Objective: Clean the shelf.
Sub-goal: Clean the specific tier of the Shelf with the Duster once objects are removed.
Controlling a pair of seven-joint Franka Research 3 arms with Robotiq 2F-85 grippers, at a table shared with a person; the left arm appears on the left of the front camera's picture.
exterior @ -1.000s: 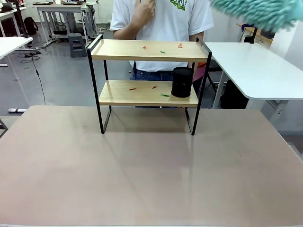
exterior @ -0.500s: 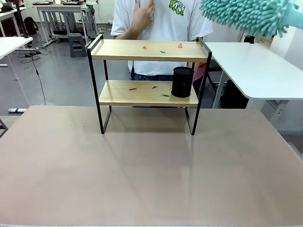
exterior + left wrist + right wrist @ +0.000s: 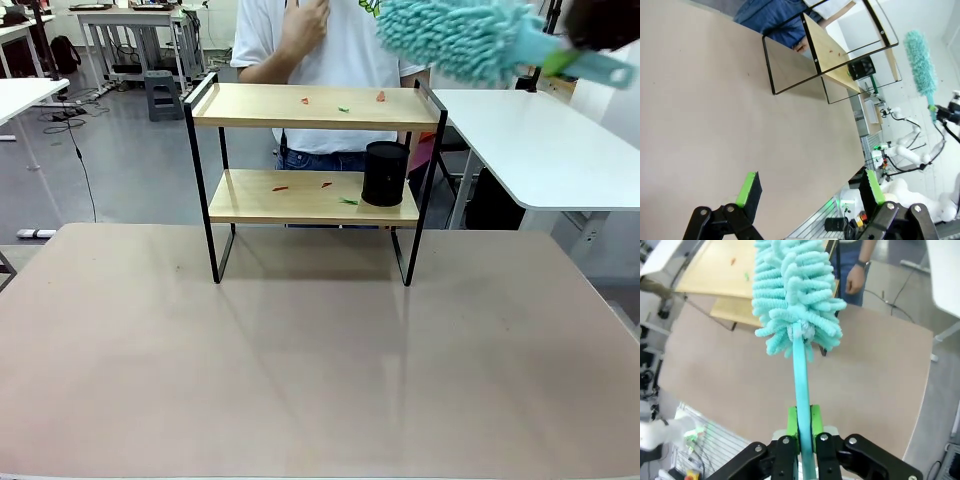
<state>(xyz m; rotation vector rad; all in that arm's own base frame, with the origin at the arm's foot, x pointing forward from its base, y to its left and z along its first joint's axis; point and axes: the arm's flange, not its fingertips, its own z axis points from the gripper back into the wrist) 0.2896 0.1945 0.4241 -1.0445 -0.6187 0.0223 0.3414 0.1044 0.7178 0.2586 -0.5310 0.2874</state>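
duster point(image 3: 455, 40) head hangs above the right end of the shelf point(image 3: 310, 105), which stands far mid-table; handle clenched in the right gripper point(image 3: 803, 422), scraps point(image 3: 343, 108) lying leftward. left gripper point(image 3: 809, 186) gapes, farther off.

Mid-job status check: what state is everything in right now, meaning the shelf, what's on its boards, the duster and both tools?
shelf: upright on the table, both boards littered.
scraps: red and green bits lying on both boards, unswept.
black cylinder: upright on the lower board's right end.
duster: raised in the air by the shelf's right end, clear of it.
right tool: shut on the duster's handle.
left tool: open, empty, above the table.
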